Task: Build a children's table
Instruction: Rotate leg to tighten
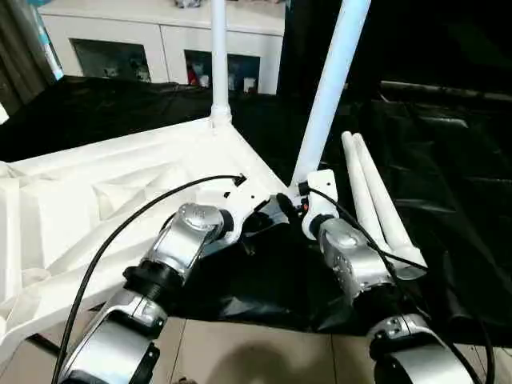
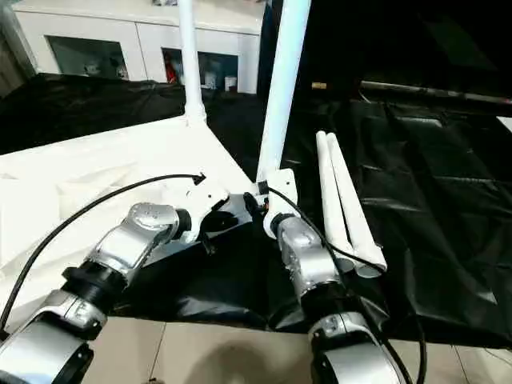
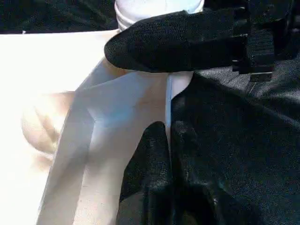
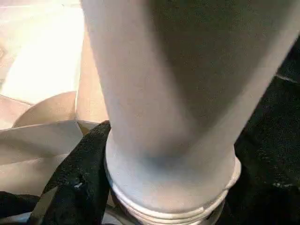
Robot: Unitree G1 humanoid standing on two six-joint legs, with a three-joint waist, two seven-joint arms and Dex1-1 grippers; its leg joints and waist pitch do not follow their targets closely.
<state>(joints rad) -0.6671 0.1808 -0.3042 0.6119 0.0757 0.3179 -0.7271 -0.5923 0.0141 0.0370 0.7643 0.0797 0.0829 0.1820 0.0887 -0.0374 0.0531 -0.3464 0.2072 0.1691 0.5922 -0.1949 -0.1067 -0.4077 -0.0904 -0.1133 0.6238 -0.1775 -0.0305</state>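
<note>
The children's table top lies upside down on the black cloth, ribbed underside up. One white leg stands upright in its far corner socket. A second leg leans at the near corner. My right gripper is closed around this leg's ringed base, one black finger pressed against its side. My left gripper is shut on the top's thin rim, its fingers pinching it just beside that corner. Two loose legs lie side by side to the right.
The black-draped table stretches right and back. A white cabinet with glass doors stands behind it. Tiled floor shows below the near edge. A black cable loops over my left forearm.
</note>
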